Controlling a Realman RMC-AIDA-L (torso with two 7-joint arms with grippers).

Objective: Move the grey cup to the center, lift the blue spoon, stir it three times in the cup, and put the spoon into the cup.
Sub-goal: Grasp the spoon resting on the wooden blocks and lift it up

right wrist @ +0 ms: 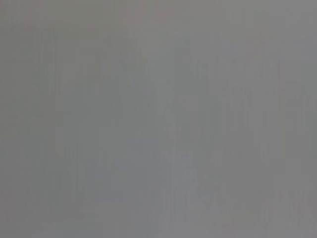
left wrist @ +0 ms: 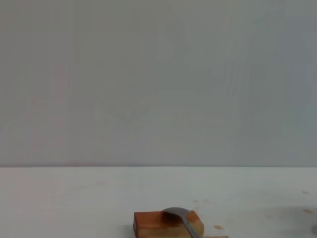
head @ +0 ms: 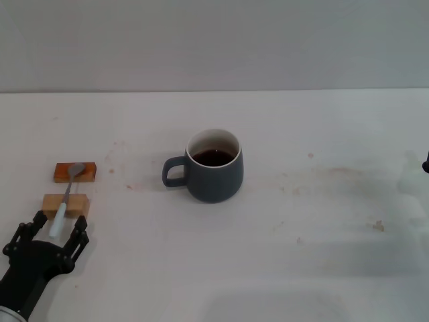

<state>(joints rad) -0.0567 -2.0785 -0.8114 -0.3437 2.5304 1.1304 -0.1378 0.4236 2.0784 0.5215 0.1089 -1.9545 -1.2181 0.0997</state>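
Observation:
The grey cup (head: 213, 166) stands upright near the middle of the white table, handle toward my left, dark liquid inside. The blue spoon (head: 66, 198) lies across two small wooden blocks at the left, its metal bowl (left wrist: 179, 216) on the farther orange-brown block and its pale blue handle pointing toward me over the nearer tan block. My left gripper (head: 59, 227) is open just in front of the handle's end, one finger on each side of it, not touching. Only a dark sliver of my right arm (head: 425, 163) shows at the right edge.
The orange-brown block (head: 75, 172) and the tan block (head: 66, 204) sit close together at the left of the table (head: 308, 221). Faint stains mark the surface right of the cup. The right wrist view shows only plain grey.

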